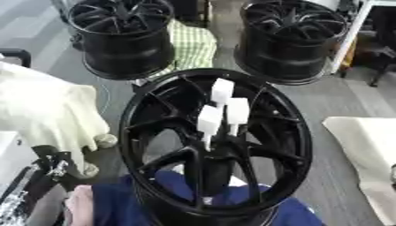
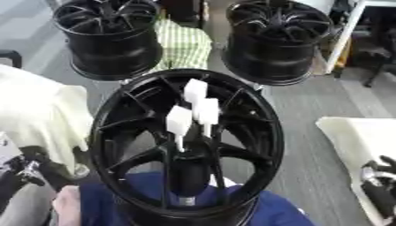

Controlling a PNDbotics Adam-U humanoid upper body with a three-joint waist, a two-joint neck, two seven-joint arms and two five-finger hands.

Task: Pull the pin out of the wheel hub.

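Since the hub (image 1: 216, 145) stands nearest and face-up toward the camera, propped on something blue (image 1: 131, 198), it looks set there so both arms can reach its centre. It is a black spoked wheel, tilted a little, its rim filling the middle of both views. Behind it two more black wheels (image 1: 123, 35) (image 1: 290, 37) stand well apart from it, with a checked cloth (image 1: 193, 44) between them, apparently just stored. Pale covers (image 1: 46, 114) lie at the left and right, likely as padding.

Three white pins (image 1: 222, 112) rise from the hub's centre, close together; their square white heads stand clear of the spokes, which should make them easy to pinch. All three are seated, so no pulling has begun, I judge.

Low at the left edge is the left hand (image 1: 50, 165), dark and partly hidden; its fingers cannot be made out. Low at the right edge of the right eye view is the right hand (image 2: 379, 174), fingers up and relaxed, holding nothing. Neither is near the pins.
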